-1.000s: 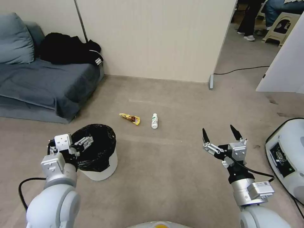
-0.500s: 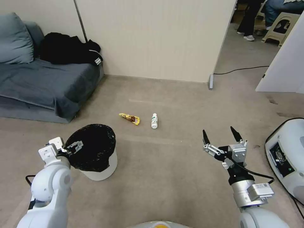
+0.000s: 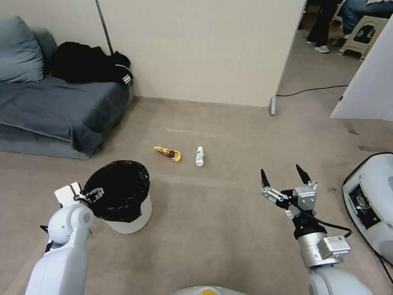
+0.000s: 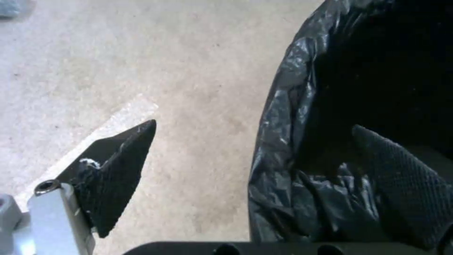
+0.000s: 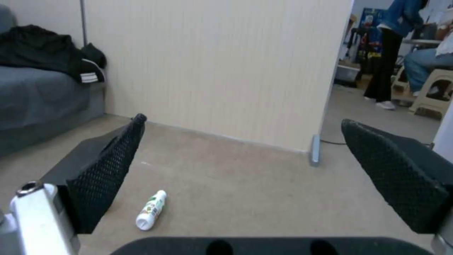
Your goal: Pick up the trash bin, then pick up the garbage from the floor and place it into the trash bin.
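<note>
The trash bin (image 3: 133,221), a small white bucket with a black bag liner, stands on the carpet at near left. My left gripper (image 3: 93,192) is open at its left rim. In the left wrist view the left gripper (image 4: 253,124) straddles the liner's edge (image 4: 288,88), with one finger (image 4: 118,173) outside and the other (image 4: 401,184) inside the bin. Garbage lies farther ahead: a yellow snack wrapper (image 3: 168,153) and a small white bottle (image 3: 199,156), also seen as the bottle (image 5: 151,210). My right gripper (image 3: 280,169) hovers open at near right, holding nothing, and appears as the right gripper (image 5: 243,119).
A grey sofa (image 3: 49,106) with a black clothing heap (image 3: 90,63) fills the far left. A beige partition wall (image 3: 196,49) stands ahead, its foot (image 3: 272,106) on the floor beside a black cable (image 3: 311,90). A white machine (image 3: 368,205) sits at the right edge.
My left arm has moved down and to the left, taking its gripper from over the bin's opening to the left rim. The right gripper has hardly moved.
</note>
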Robot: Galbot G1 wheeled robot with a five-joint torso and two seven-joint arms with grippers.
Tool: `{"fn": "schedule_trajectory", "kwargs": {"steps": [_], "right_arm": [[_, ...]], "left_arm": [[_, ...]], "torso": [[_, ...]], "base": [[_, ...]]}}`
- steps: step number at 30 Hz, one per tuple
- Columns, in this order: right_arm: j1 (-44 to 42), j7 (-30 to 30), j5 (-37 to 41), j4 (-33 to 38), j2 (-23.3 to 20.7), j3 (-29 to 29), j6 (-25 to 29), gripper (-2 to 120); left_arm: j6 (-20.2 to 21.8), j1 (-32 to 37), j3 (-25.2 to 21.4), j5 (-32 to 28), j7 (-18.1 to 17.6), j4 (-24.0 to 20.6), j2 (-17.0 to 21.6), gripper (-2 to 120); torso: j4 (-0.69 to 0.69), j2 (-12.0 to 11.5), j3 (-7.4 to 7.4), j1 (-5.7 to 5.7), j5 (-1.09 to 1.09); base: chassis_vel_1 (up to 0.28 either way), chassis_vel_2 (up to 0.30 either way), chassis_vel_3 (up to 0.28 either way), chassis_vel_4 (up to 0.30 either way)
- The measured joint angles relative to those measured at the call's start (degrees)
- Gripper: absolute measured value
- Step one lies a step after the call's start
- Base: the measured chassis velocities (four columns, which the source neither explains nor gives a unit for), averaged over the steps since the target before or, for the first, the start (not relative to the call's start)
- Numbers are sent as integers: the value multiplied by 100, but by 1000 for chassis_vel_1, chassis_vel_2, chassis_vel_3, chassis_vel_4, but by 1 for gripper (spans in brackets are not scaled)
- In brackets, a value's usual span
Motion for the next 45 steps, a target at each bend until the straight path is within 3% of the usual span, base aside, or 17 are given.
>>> {"fn": "schedule_trajectory", "kwargs": {"steps": [13,24,45], "right_arm": [[-63,-36,2,2,-1,-38,21,100],[11,-43,-2,-24,-1,-53,19,100],[12,-69,-18,-36,-1,-35,13,100]], "left_arm": [[-73,207,7,399,172,137,-159,100],[-72,323,38,440,194,-120,-216,100],[-42,121,102,523,68,-516,-99,100]], "torso": [[3,0,0,0,-1],[-1,0,0,0,-10],[0,0,1,1,-3]], "base": [[0,0,0,0],[0,0,0,0],[0,0,0,0]]}}
